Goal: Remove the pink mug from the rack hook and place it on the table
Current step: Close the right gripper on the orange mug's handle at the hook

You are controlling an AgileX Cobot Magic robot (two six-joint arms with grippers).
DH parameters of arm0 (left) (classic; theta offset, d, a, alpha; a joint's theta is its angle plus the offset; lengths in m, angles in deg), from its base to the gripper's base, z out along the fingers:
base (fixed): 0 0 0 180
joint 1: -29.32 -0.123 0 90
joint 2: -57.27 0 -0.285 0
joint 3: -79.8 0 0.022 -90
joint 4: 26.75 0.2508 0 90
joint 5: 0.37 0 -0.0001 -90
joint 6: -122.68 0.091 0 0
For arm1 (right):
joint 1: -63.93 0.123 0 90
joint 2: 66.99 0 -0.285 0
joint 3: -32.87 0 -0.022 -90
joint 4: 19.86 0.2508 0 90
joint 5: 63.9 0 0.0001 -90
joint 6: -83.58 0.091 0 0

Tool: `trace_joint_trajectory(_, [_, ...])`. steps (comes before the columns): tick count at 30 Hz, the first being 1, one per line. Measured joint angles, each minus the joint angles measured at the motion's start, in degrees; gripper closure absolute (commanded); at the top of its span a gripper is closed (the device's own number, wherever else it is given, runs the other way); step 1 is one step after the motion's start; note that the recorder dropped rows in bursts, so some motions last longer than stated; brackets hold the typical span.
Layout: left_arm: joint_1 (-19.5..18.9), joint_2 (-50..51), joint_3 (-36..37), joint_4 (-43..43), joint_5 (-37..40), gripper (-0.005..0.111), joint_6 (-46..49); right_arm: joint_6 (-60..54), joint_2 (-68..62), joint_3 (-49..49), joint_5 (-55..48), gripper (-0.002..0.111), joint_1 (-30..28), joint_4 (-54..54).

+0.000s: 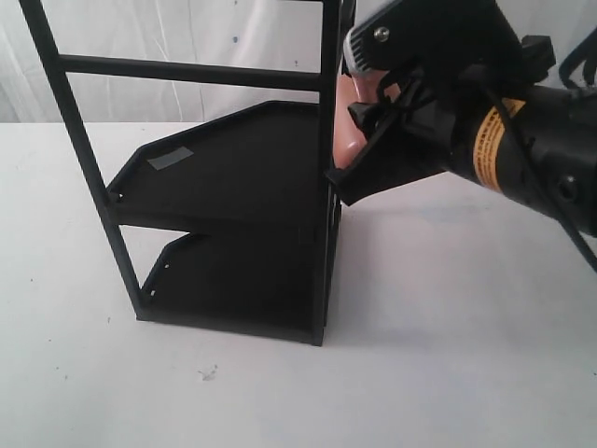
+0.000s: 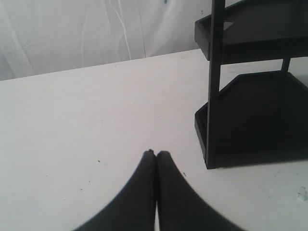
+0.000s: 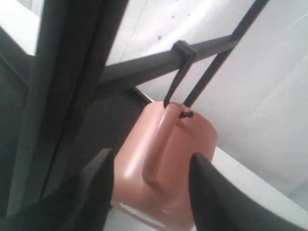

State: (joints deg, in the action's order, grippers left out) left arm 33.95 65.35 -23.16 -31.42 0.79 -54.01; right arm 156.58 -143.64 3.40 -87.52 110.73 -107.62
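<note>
The pink mug hangs by its loop handle from the small black rack hook, below the crossbar of the rack. My right gripper is open, one finger on each side of the mug's handle; whether the pads touch the mug is unclear. In the exterior view only a sliver of the mug shows beside the rack's upright, behind the right gripper. My left gripper is shut and empty, well above the white table, apart from the rack.
The rack's two black shelves stand on the table, the upper one with a grey tape patch. A white cloth backdrop hangs behind. The right arm's black body fills the upper right.
</note>
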Motion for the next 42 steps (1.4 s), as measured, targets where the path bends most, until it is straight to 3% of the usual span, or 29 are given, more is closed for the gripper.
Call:
trace_joint_trajectory(7, [0.0,0.0,0.0,0.0,0.0,0.107,0.0,6.0,-2.3,0.0,-2.1,0.062,0.0,-5.9])
trace_joint_trajectory(17, [0.0,0.0,0.0,0.0,0.0,0.107,0.0,0.9,-2.5,0.0,2.0,0.062,-1.2,-7.8])
trace_joint_trajectory(42, [0.0,0.0,0.0,0.0,0.0,0.107,0.0,0.8,-6.3,3.0,4.2,0.062,-4.5,-11.6])
